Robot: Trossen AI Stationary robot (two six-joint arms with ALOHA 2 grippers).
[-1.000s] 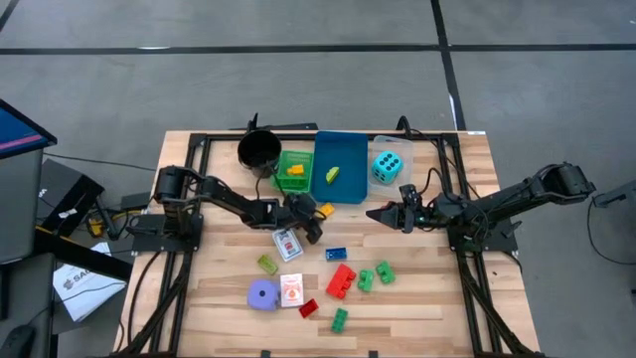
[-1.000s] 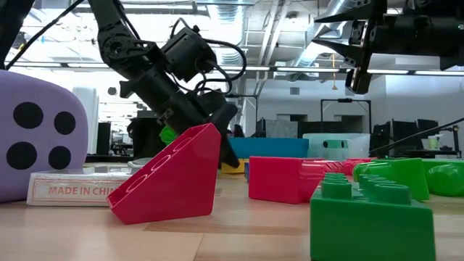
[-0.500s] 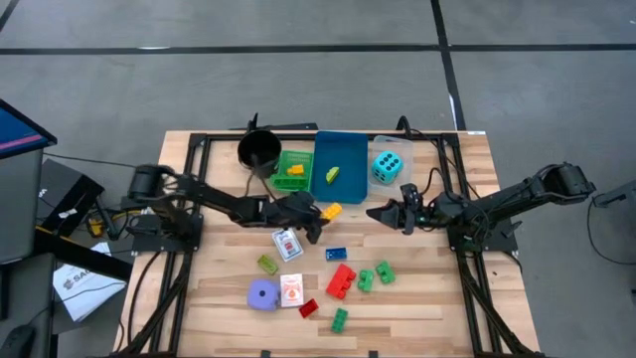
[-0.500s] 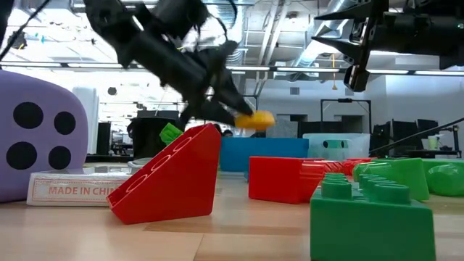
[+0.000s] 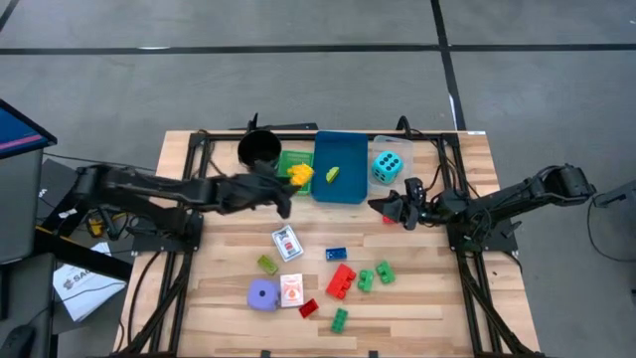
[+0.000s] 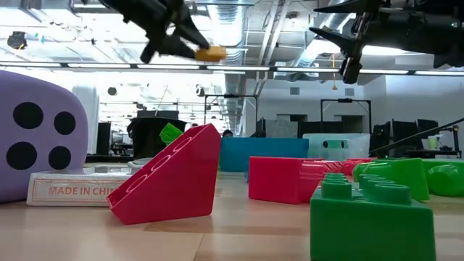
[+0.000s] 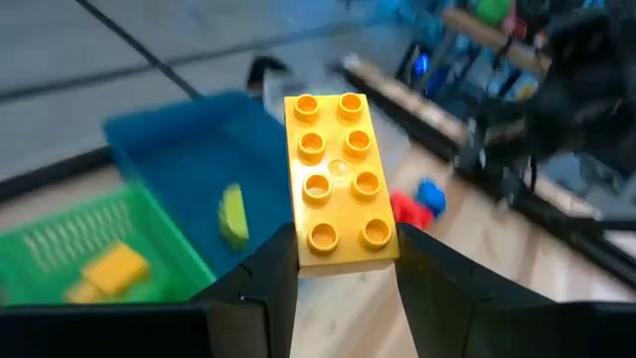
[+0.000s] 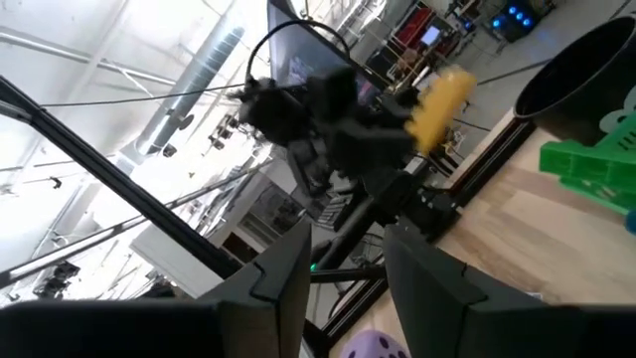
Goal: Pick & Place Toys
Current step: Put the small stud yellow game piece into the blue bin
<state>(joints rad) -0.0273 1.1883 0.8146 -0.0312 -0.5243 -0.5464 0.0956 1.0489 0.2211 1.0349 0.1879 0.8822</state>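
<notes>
The left gripper hangs above the surface, over the green tray toward twelve o'clock. Its jaws are pinching a yellow brick; in the left wrist view the brick sits studs-up between the two dark fingers. In the low view the same brick shows high above the surface.

The right gripper waits at about two o'clock, raised off the surface, pointing toward the middle. Its jaws stand a little apart with nothing seen between them.

In the green tray lies another yellow piece. Next to it on the three o'clock side the blue tray holds a yellow-green piece. The black cup stands at the green tray's nine o'clock side. The cyan die sits at the blue tray's three o'clock side, in a clear tray.

The other toys lie loose toward six o'clock. A white card pack lies near the centre, with a small blue brick beside it. A second card pack touches the purple die at about seven o'clock. A lime brick lies just above the die. A large red brick, a small red brick and three green bricks are scattered around five o'clock.
</notes>
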